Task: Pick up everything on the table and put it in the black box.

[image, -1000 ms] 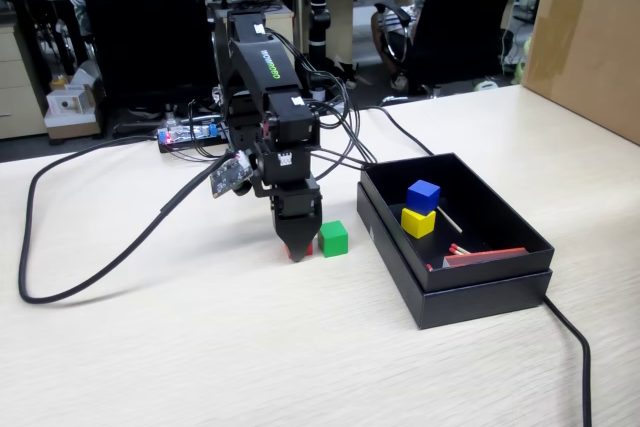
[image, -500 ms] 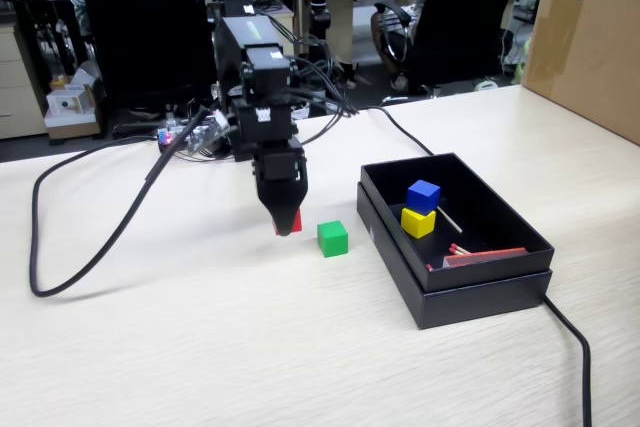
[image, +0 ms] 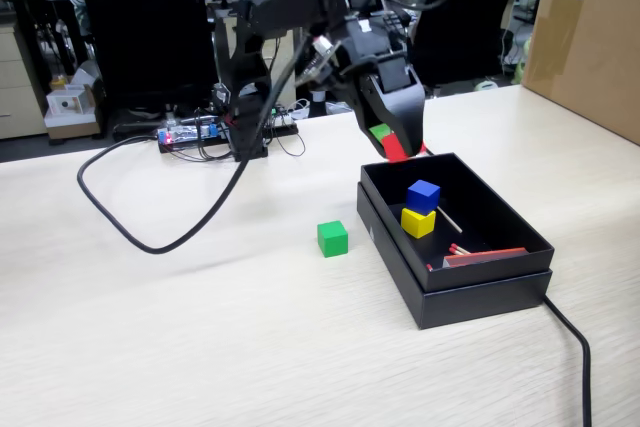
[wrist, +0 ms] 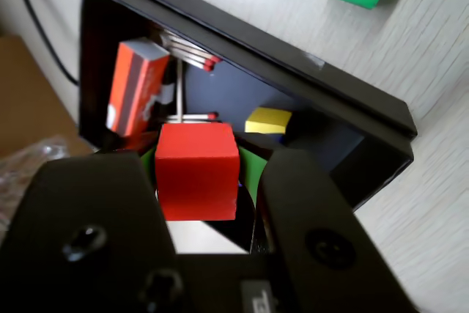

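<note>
since half a second before, the arm had swung from beside the green cube (image: 333,238) up to the black box (image: 500,277), carrying the red cube (image: 397,147). in the fixed view the claw (image: 402,151) hung over the box's far-left corner; blue cube (image: 423,195) and yellow cube (image: 418,221) already lay inside, so two were done, one arriving, green left on the table (image: 200,347) beside the box. in the wrist view the claw (wrist: 209,181) was clamped on the red cube (wrist: 196,171) above the box (wrist: 352,108), matches (wrist: 194,116) beneath.
</note>
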Controlling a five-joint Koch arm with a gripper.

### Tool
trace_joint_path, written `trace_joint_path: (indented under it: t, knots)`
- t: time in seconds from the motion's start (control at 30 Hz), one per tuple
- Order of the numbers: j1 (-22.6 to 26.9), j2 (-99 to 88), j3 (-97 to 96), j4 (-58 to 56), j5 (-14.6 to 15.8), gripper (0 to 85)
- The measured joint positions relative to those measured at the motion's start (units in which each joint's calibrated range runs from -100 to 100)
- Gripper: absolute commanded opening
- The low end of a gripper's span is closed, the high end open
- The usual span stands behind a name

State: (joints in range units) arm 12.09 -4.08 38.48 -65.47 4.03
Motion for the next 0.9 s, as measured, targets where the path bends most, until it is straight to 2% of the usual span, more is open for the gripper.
trace_joint_path:
  t: [0.27,0.43,0.57,0.67,0.77,0.9]
  knots:
    - [1.0,17.6,3.8,0.0,1.5,6.0]
    - [1.0,20.3,3.9,0.0,1.5,6.0]
    - [1.0,23.0,4.0,-0.1,2.1,14.0]
    - [1.1,24.1,3.7,-0.2,2.1,14.1]
    - [1.1,24.1,3.6,-0.2,2.1,25.9]
    - [1.1,24.2,1.4,-0.4,2.1,35.8]
